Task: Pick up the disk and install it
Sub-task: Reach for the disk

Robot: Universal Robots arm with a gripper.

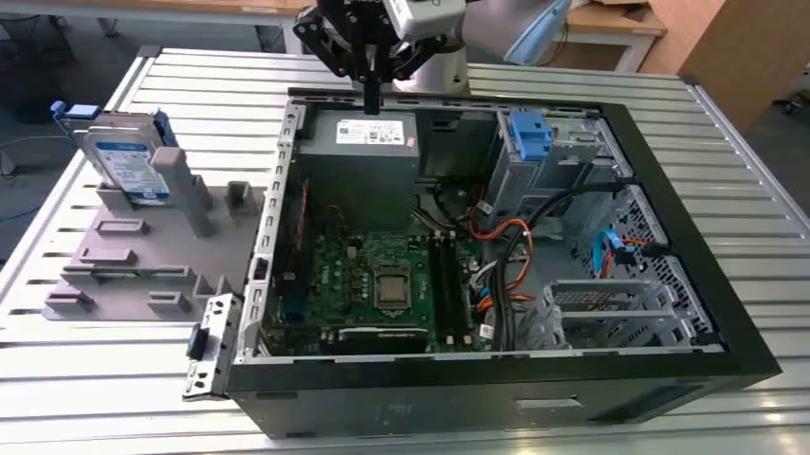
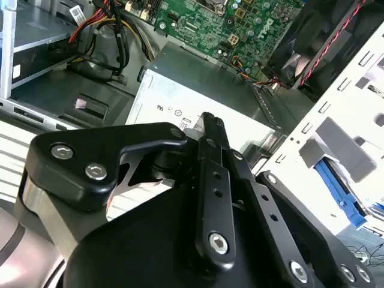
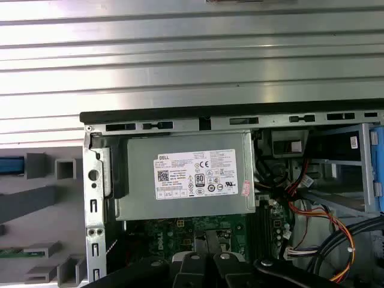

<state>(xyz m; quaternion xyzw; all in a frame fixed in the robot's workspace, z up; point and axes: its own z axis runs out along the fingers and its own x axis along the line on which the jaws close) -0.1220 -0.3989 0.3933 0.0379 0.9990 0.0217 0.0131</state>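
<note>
The disk (image 1: 131, 159) is standing upright in a grey rack (image 1: 127, 256) outside the computer case (image 1: 506, 389), on the exterior view's left. The gripper (image 1: 371, 102) is hovering clenched and empty over the case's power supply (image 1: 364, 136), well apart from the disk. The first wrist view is showing the supply's label (image 3: 195, 174). A slatted metal table (image 1: 746, 190) is carrying the case.

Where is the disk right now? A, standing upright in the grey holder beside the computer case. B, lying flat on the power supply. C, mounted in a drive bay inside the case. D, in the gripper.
A: the disk stands upright in the grey holder on the exterior view's left, outside the case, while the gripper hangs over the power supply.
</note>
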